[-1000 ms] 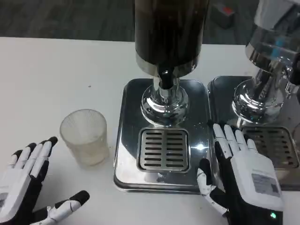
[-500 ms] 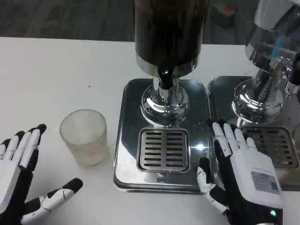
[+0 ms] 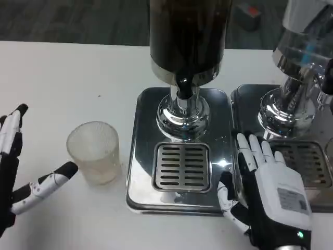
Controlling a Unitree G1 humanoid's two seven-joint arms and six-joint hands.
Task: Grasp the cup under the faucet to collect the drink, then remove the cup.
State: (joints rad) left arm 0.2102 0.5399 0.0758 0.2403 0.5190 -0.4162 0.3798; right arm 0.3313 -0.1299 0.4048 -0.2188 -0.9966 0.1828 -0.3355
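Cup [image 3: 94,151] being stood lower left on table [image 3: 62,73], beside grate [image 3: 182,165] under faucet [image 3: 183,86], not yet grasped. Left hand [image 3: 15,161] being held apart, fingers spread for grasp; right hand [image 3: 270,190] being rested lower right, fingers apart.

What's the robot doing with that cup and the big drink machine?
The robot is getting ready to pick up the cup, which stands on the white table left of the drink dispenser. Its left hand is open beside the cup, not touching it. Its right hand rests open by the drip tray.

One cup [image 3: 94,151], two dispensers [image 3: 186,62], two hands [image 3: 273,192]
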